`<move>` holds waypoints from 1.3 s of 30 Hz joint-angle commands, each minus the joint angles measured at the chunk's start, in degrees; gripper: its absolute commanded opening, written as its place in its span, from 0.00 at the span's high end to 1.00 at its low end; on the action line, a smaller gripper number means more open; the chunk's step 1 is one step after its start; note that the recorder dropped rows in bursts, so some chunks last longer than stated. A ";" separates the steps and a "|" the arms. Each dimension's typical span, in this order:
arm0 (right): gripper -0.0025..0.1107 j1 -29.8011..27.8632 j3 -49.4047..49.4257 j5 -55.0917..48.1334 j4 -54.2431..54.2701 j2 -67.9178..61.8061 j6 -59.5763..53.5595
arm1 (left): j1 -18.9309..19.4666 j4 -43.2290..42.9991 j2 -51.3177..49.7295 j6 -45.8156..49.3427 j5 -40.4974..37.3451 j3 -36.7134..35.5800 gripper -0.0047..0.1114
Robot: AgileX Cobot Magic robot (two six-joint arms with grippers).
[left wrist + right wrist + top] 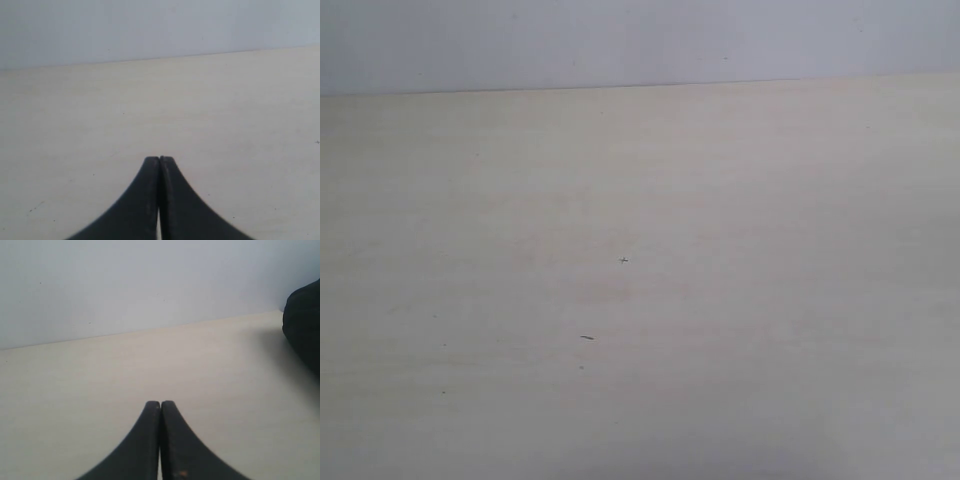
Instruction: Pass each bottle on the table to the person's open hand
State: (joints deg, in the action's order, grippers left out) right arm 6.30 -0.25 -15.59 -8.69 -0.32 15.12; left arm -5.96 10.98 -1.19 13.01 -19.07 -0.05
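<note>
The pale beige table (640,300) fills the exterior view, with only a few tiny dark specks on it. No bottle and no hand shows in any view. Neither gripper appears in the exterior view. In the left wrist view my left gripper (159,159) hangs over bare table (75,125), its two black fingers pressed together with nothing between them. My right gripper (160,403) is likewise shut on nothing above the table (75,390).
A light grey wall (620,40) rises behind the table's far edge. A dark rounded object (305,325) stands at the edge of the right wrist view; what it is I cannot tell.
</note>
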 commanded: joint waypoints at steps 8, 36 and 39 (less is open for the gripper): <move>0.98 -0.27 0.25 0.53 -0.33 0.32 0.03 | 0.08 -6.82 1.19 -12.30 -1.25 0.05 0.96; 0.98 -0.27 0.25 0.53 -0.33 0.32 0.03 | 0.08 -9.21 1.19 -16.01 -1.25 0.05 0.96; 0.98 -0.27 0.25 0.53 -0.33 0.32 0.03 | 0.08 -9.21 1.19 -16.01 -1.25 0.05 0.96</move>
State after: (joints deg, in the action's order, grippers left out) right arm 6.30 -0.25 -15.59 -8.69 -0.32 15.12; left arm -5.96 1.91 -0.38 -2.52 -20.96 -0.05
